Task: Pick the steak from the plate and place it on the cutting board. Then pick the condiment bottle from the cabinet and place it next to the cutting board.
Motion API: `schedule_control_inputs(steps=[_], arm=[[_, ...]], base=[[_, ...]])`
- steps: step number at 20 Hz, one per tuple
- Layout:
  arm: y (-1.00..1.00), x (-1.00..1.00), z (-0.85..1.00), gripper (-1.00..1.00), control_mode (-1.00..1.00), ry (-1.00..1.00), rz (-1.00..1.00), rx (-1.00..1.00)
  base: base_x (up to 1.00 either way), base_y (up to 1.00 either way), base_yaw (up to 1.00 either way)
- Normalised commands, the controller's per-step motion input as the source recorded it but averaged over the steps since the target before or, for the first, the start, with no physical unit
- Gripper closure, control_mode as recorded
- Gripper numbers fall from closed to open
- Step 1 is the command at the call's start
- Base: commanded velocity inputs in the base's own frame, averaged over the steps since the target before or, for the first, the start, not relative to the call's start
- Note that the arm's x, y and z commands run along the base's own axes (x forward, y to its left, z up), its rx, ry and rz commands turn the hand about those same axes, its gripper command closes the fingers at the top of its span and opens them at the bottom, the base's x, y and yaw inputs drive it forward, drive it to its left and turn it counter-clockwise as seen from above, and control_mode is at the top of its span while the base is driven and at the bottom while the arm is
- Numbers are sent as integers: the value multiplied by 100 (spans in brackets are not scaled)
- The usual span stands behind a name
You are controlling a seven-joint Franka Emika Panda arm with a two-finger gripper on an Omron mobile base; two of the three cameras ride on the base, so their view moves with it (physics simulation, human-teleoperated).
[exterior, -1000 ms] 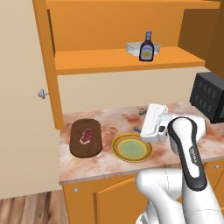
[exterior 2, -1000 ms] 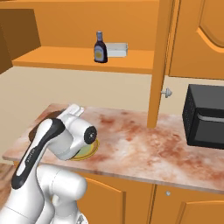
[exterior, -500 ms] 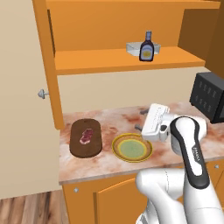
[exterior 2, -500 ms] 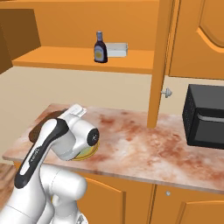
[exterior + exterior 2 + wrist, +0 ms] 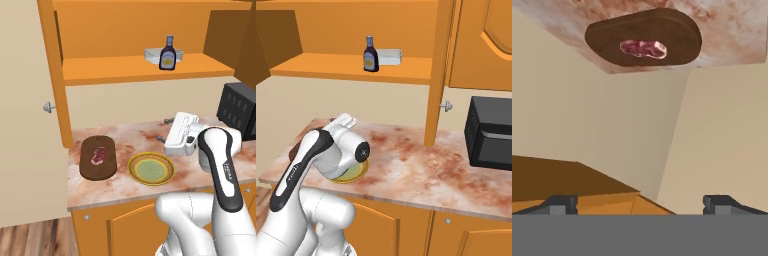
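Looking over the counter [image 5: 125, 187] from the left base view, I see the steak [image 5: 99, 155] lying on the cutting board [image 5: 98, 158], roughly at the board's middle. The plate [image 5: 151, 168] sits just beside the board, to its right, and its pale green centre is bare. In the hand view the board [image 5: 643, 37] hangs at the top of the picture with the steak [image 5: 643, 49] resting flat on it.

My gripper [image 5: 640, 204] points away from the counter toward the beige wall and the edge of the orange cabinet; its two dark fingertips [image 5: 559, 204] stand far apart at the bottom corners, so the pincer is wide and holds nothing. From the left base camera the white hand [image 5: 180, 134] hovers above the counter, right of the plate and apart from it.

The condiment bottle [image 5: 168, 54] stands upright on the shelf of the cabinet [image 5: 140, 67], with a clear tray [image 5: 153, 54] just behind and beside it. From the right base camera I see the same bottle [image 5: 370, 55] on the shelf, the tray [image 5: 389, 56] at its right. The orange door [image 5: 25, 110] hangs open at the left, knob facing outward. A black appliance [image 5: 491, 132] sits at the right end of the counter.
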Motion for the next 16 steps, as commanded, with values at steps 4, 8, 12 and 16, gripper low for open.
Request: schedule_control_inputs(steps=[4,8,12,16], arm=[[-7,-1,33,-100,-100,0,-3,2],[-8,0,32,-100,-100,0,-4,5],[-9,0,33,-100,-100,0,-4,6],[-7,0,32,-100,-100,0,-4,6]], base=[[0,0,0],[0,0,0],[0,0,0],[0,0,0]])
